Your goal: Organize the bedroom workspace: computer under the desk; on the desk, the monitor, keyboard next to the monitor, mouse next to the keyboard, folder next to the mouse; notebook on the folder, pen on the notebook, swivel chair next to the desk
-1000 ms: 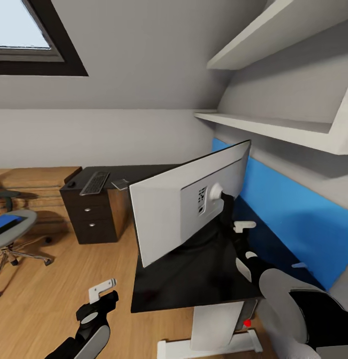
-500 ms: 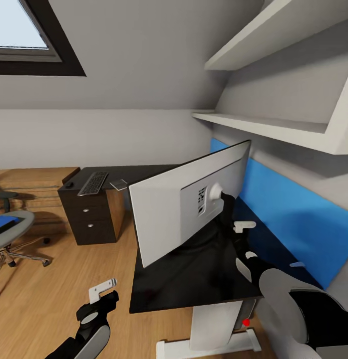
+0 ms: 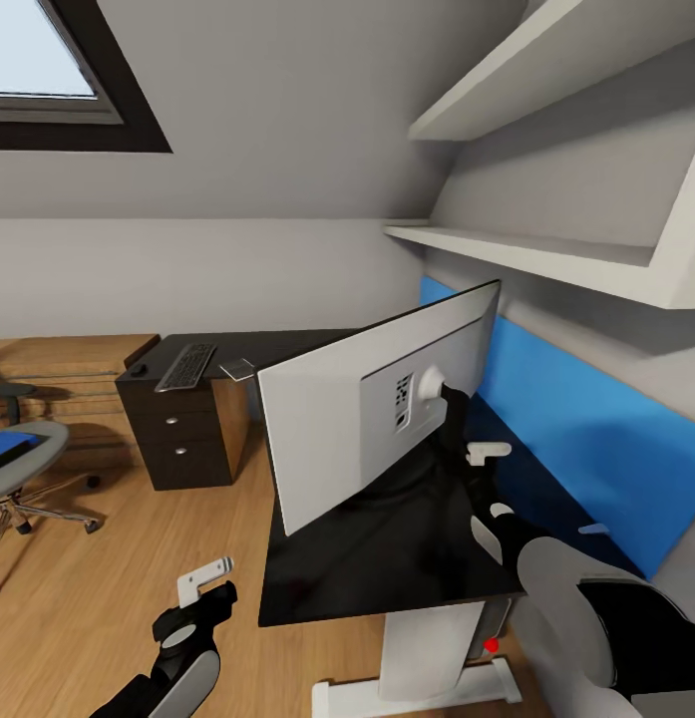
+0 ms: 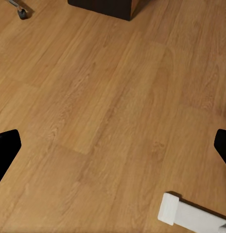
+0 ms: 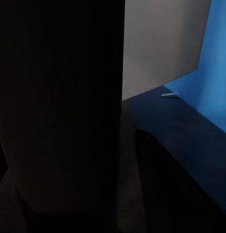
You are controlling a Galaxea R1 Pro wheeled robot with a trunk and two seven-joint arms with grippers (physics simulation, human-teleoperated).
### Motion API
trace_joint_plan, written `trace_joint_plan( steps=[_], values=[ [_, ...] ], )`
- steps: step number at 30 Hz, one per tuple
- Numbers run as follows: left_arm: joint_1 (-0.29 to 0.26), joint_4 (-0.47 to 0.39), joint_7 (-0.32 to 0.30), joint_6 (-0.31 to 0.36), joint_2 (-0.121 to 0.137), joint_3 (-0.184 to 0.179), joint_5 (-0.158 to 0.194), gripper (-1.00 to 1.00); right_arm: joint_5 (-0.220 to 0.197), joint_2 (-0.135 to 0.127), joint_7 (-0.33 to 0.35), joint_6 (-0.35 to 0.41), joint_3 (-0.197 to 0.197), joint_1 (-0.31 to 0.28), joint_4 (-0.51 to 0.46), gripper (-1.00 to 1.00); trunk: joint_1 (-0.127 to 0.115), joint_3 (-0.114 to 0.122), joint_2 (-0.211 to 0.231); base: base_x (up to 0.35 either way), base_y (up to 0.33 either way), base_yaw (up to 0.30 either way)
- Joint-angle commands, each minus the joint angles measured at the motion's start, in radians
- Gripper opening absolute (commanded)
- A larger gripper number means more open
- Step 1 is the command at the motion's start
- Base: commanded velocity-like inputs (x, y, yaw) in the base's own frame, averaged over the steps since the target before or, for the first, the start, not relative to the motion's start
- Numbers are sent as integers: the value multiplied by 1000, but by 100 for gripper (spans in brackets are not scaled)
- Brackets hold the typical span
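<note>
Looking down over the desk point(image 3: 387, 558) from the head camera, I've got the monitor point(image 3: 327, 439) standing on the glossy black top with its pale back toward me, tilted a little. My right arm reaches in behind it, and the right gripper point(image 3: 457, 424) sits at the slim black stand just below the round mount; the stand's dark column fills most of the right wrist view point(image 5: 59, 116), so I cannot tell whether those jaws are clamped or merely alongside it. A small whitish stick, the pen point(image 5: 170, 94), lies on the desk near the blue rear panel point(image 3: 586, 439).

On the far wing of the desk I see the keyboard point(image 3: 186, 366), the mouse point(image 3: 140, 369) just beside it near the corner, and the notebook point(image 3: 238, 368) on its other side (all above the drawer unit point(image 3: 177, 434)). The swivel chair point(image 3: 23, 469) stands well apart on the wooden floor point(image 4: 103, 107), the blue folder point(image 3: 8, 446) lying on its seat.

My left gripper point(image 3: 205, 581) hangs low over the floor, jaws wide apart, holding nothing.
</note>
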Motion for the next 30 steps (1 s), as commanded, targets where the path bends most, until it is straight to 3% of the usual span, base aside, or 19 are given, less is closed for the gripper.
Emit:
trace_joint_plan(
  steps=[1, 22, 25, 28, 30],
  values=[
    [-1, -1, 6, 6, 1, -3, 2, 100, -1, 0, 0, -3, -7, -2, -1, -100, 0, -1, -1, 0, 0, 0],
    [-1, -1, 4, 6, 2, 1, 1, 100, -1, 0, 0, -3, -7, -2, 0, -100, 0, -1, -1, 32, -11, 0],
    [-1, -19, 6, 4, -14, 6, -2, 100, 10, 12, -7, -4, -10, -2, 5, -100, 0, -1, -1, 0, 0, 0],
    [-1, -25, 6, 5, -11, 6, -1, 100, 3, 6, -7, -3, 12, 3, 1, -100, 0, -1, -1, 0, 0, 0],
    [-1, -36, 6, 6, -6, 5, 0, 100, 6, 3, -8, -3, 6, 7, -2, -100, 0, -1, -1, 0, 0, 0]
  ],
)
